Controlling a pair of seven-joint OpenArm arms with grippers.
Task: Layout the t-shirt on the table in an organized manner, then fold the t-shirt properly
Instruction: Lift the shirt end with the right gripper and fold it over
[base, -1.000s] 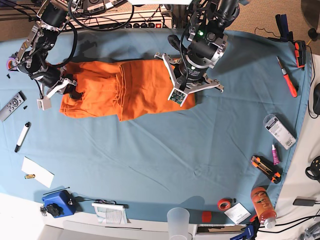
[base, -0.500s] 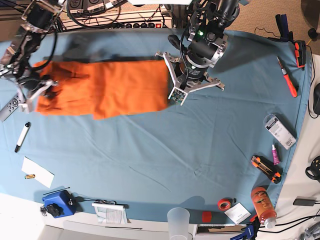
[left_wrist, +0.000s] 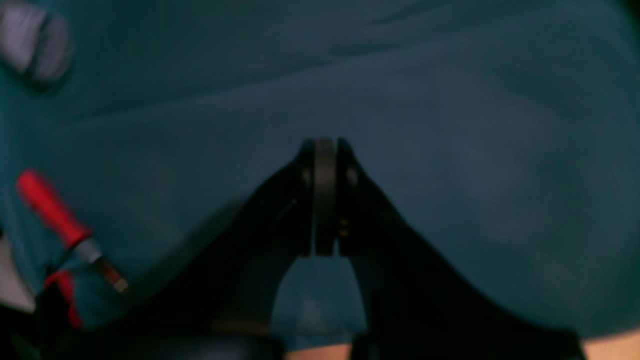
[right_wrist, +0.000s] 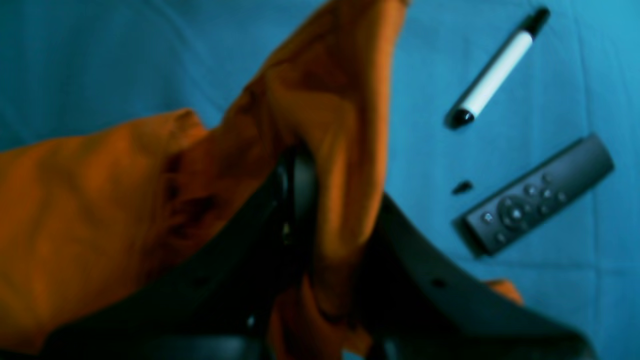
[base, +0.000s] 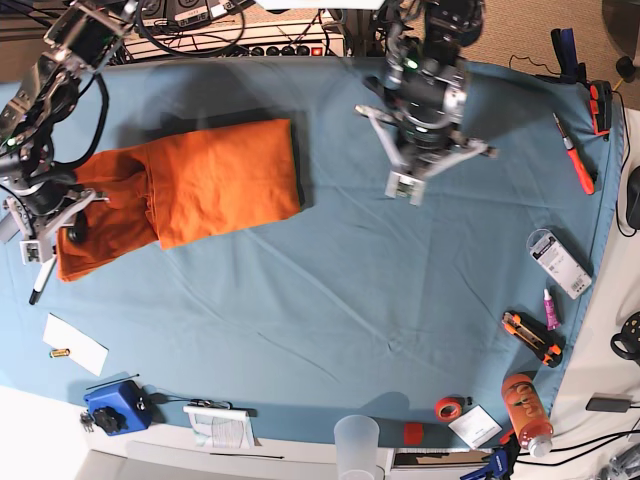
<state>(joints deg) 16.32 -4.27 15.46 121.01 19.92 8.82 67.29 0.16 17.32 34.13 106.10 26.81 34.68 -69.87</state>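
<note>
The orange t-shirt lies bunched and partly folded on the left of the blue table. My right gripper is shut on the shirt's left end. In the right wrist view the cloth drapes over and between the fingers. My left gripper hangs over bare table to the right of the shirt, apart from it. In the left wrist view this gripper is shut and empty above the cloth-covered table; no shirt shows there.
A marker and a remote lie just beside the right gripper. A red-handled tool is at the right edge, with cutters, a packet, an orange bottle and a cup along the right and front edges.
The right gripper has pulled the shirt left and toward the front. The left gripper, earlier at the shirt's right edge, is now apart from it and has moved right.
</note>
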